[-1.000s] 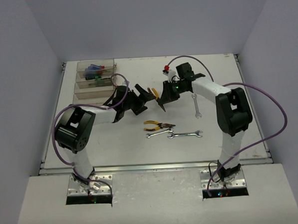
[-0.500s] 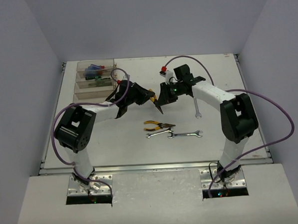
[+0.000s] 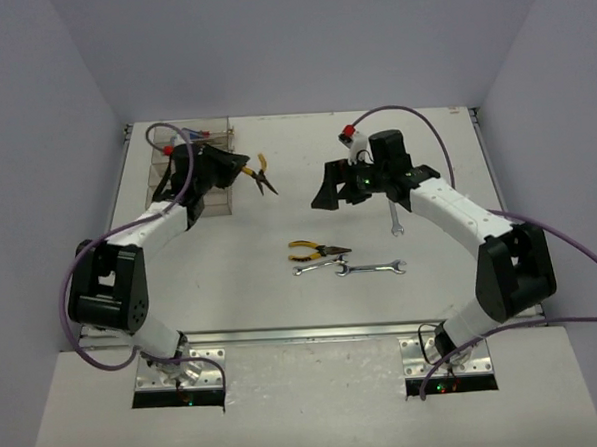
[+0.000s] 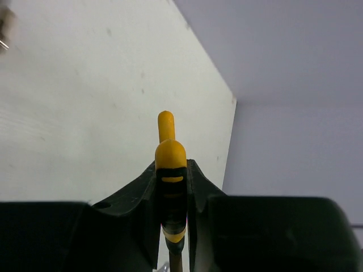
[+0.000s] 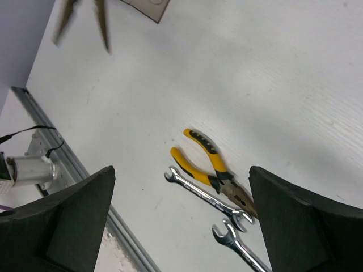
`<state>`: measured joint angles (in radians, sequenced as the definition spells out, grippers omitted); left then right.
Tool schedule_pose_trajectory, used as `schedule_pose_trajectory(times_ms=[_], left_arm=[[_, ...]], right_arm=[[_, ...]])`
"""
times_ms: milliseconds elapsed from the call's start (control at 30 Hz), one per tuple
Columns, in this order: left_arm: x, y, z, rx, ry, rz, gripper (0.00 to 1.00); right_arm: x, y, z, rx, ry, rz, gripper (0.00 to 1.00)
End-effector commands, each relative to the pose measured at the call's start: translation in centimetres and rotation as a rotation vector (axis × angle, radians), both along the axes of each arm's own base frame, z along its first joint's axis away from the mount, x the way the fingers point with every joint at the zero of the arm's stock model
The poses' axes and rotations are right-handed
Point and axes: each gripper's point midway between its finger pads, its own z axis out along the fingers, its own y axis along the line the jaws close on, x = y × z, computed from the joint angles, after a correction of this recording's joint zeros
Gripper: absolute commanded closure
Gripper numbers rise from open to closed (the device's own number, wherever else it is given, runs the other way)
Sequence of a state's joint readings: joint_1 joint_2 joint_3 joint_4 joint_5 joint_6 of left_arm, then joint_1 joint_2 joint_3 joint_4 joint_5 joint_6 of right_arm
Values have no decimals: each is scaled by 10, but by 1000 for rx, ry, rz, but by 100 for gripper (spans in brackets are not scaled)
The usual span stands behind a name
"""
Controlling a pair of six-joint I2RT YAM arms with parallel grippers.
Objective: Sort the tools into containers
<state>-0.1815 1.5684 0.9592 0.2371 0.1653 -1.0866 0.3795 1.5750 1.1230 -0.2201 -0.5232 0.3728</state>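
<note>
Toward the table's (image 3: 481, 274) near edge lay loose pliers (image 3: 318, 250) and two wrenches (image 3: 369, 269), unsorted; beyond, the right gripper (image 3: 327, 194) hung spread and empty, while the left gripper (image 3: 244, 169) pinched a second pliers (image 3: 263, 175) by one handle beside the far-left containers (image 3: 190, 159), presumably for depositing.

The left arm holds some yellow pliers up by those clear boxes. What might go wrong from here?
1. The left gripper pinches the pliers on a narrow strip, with much of them sticking out, so they may twist or slip and land outside the containers.
2. Seen from above, the left arm overlaps the containers, so lowering the pliers may bump or shove them.
</note>
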Motion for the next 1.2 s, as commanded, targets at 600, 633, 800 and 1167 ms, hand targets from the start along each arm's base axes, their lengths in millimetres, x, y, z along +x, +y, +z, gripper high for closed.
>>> schedule_pose_trajectory(times_ms=[600,633,800,1167], left_arm=[[31,225,-23,119,318,837,100],[33,226,-29,124,333,837,100],[55,237,-29,155,360,886,100],[67,241,-61,170,456,881,24]], right_arm=[[-17,-44,-25,-74,-10,-120,1],[-17,-44,-25,-76,-9,-120,1],[-19,-48,-28,-99,-15,-118,1],[-19,-49,-30,-112,-2,-113,1]])
